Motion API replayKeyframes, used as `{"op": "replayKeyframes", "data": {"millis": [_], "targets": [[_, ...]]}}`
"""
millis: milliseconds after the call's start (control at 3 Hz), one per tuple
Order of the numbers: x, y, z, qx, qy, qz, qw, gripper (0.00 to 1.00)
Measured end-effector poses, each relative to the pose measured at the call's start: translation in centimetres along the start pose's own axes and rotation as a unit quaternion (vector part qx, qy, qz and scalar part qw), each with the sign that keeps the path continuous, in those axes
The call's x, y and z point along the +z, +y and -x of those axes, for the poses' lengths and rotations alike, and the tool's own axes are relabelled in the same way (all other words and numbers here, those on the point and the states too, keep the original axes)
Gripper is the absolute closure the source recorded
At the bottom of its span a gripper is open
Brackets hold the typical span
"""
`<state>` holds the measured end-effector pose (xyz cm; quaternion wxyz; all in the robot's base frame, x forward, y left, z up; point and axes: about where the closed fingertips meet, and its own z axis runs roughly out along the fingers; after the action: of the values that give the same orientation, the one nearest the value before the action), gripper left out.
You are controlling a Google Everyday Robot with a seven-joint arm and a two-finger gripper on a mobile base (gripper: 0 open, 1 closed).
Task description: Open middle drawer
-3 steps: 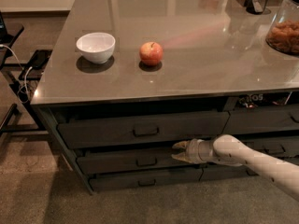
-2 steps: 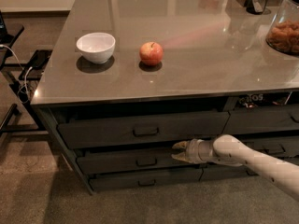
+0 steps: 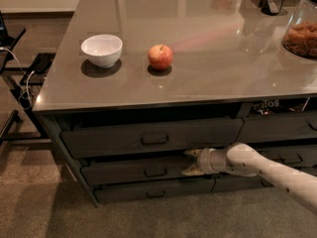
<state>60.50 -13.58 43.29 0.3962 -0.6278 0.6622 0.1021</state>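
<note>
The middle drawer is the wide dark grey front second from the top on the left side of the counter's cabinet, with a small black loop handle at its centre. My gripper is at the right end of that drawer front, to the right of the handle. It is open, one pale fingertip at the drawer's top edge and the other lower down on its face. The white arm comes in from the lower right.
A taller top drawer lies above and a bottom drawer below, with narrower drawers to the right. On the counter stand a white bowl, a red apple and a jar. A dark stand with cables is at the left.
</note>
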Motion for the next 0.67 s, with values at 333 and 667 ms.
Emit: {"op": "replayKeyframes", "data": {"millis": [333, 667], "targets": [[-1.49, 3.93, -3.42, 0.038, -0.026, 0.018, 0.9988, 0.00], [-1.47, 3.93, -3.40, 0.038, -0.026, 0.019, 0.9988, 0.00]]}}
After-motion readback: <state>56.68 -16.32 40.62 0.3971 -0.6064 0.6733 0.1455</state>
